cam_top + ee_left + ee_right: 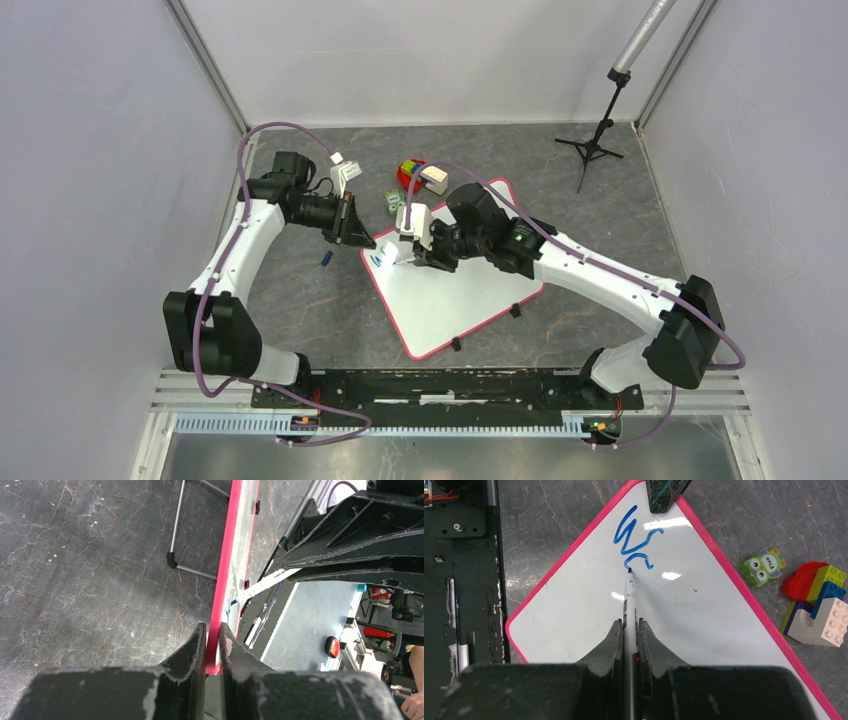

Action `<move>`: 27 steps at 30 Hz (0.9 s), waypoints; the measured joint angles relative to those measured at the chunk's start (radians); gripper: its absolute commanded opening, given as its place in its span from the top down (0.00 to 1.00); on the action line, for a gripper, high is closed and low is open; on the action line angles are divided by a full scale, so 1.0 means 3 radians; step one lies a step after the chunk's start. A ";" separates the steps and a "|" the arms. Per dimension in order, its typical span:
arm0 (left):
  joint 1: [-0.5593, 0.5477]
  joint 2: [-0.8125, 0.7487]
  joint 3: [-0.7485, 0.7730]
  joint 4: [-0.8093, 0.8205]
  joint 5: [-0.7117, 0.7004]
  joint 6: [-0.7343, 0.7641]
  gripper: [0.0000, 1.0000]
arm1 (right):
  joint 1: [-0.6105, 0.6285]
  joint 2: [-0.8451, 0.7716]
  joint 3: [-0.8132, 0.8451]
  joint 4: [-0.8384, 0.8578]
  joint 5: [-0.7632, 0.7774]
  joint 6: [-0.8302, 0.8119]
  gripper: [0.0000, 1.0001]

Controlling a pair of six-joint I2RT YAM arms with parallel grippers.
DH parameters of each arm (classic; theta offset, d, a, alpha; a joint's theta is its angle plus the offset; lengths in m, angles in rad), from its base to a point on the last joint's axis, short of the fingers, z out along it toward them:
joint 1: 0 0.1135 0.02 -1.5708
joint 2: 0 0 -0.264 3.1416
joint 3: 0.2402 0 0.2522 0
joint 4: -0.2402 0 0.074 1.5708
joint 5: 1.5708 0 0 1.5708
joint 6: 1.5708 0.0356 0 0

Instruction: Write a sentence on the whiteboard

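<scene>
I have the whiteboard [455,300] propped above tabletop [300,300] | left end effector [212,632] clenched on its pink rim [223,580]; right end effector [629,630] grasping marker [629,597], tip at first blue letters [634,542] | I judge board light, stiff, slippery: hold the rim.

Whiteboard [455,300] propped up above table [320,300], centre; toy bricks [412,172] just beyond its far corner; tripod stand [590,148] far right, well apart.

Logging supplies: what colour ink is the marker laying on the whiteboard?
Blue lettering, clearest in the right wrist view.
</scene>
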 measured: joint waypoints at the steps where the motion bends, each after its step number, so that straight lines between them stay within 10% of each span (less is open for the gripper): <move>1: 0.0000 0.0000 0.0000 0.0000 0.0000 0.0000 0.98 | -0.0003 0.0000 0.0000 0.0000 0.0000 0.0000 1.00; 27: 0.0000 0.0000 0.0000 0.0004 -0.0008 0.0000 0.98 | -0.0065 0.0028 0.0075 -0.0003 0.0000 0.0004 1.00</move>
